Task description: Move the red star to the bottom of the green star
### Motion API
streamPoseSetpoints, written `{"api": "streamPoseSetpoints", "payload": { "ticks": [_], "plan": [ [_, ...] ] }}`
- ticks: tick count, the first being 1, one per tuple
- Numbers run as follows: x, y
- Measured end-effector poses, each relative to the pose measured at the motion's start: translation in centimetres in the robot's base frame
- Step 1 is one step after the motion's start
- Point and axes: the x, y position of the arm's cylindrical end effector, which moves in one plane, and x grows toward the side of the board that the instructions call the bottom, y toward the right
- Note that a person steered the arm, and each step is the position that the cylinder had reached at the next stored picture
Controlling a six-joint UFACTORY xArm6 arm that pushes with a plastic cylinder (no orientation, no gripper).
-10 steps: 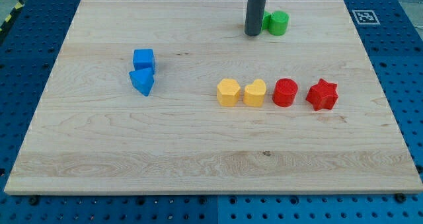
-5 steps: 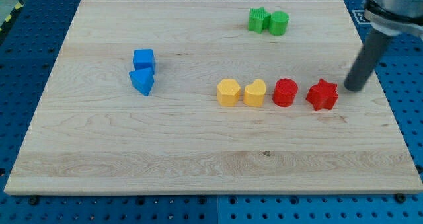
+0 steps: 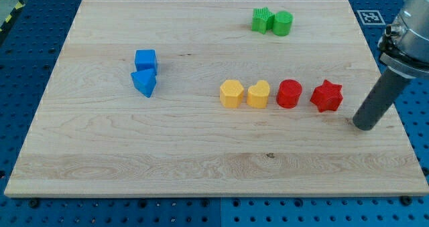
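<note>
My tip (image 3: 365, 126) rests on the wooden bench (image 3: 201, 167), just right of and below the red star block (image 3: 326, 96); the green star block (image 3: 262, 19) sits well apart, apparently touching a green cylinder (image 3: 283, 23). No claw shows.

This looks like a robotics lab bench. A pale wooden board (image 3: 201, 153) lies on a blue metal base plate (image 3: 415, 86) drilled with a regular grid of mounting holes, the kind used for fixing test rigs. A black-and-white fiducial marker (image 3: 370, 16) sits by the board's top right corner, and yellow-black hazard tape (image 3: 8, 21) shows beyond its top left corner.
</note>
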Motion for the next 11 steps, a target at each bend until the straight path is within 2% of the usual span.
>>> {"api": "streamPoseSetpoints", "payload": {
  "ticks": [4,6,8,9,10,11],
  "plan": [
    [-4.4,-6.3],
    [-9.0,-6.9],
    [-15.2,-12.8],
    [-16.2,-12.1],
    [-16.8,-8.5],
    [-19.6,-7.7]
  ]
}}
